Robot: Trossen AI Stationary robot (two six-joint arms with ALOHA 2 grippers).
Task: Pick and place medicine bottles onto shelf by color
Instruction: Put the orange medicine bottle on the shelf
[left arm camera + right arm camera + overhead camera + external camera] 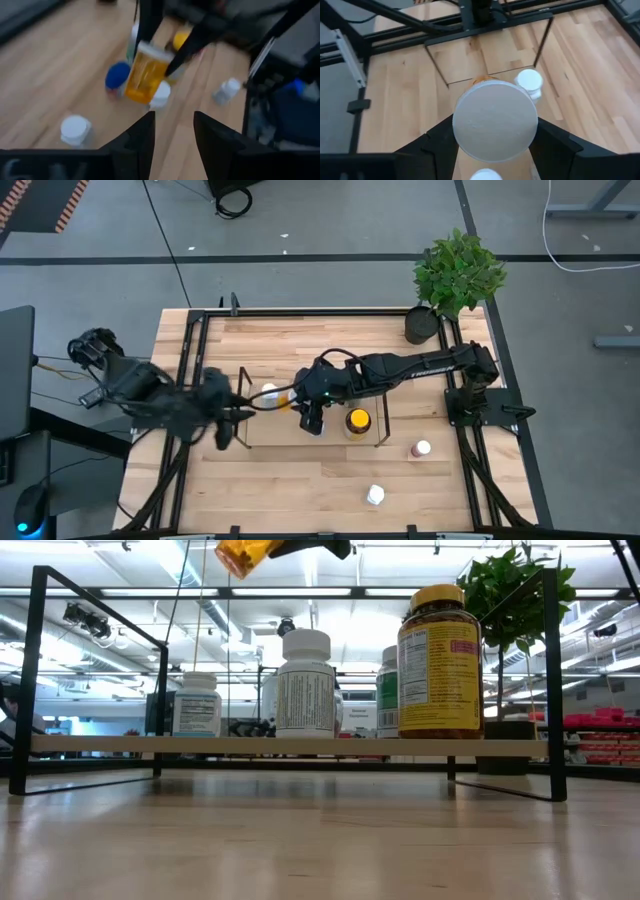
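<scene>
Between the right gripper [495, 145] fingers, above the shelf [380, 442]: orange pill bottle [145, 75], white-capped, clamped and tilted. Risk: it topples shelved bottles just below. Left gripper [172, 135] fingers stand partly open, empty, near the shelf's end.

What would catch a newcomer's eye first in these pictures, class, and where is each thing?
First, the orange bottle held in the air above the shelf by the right gripper, its white cap filling the right wrist view. Next, the big amber bottle with the yellow cap standing on the shelf beside white-capped bottles. The leafy plant at the table's far right corner also draws the eye.
</scene>
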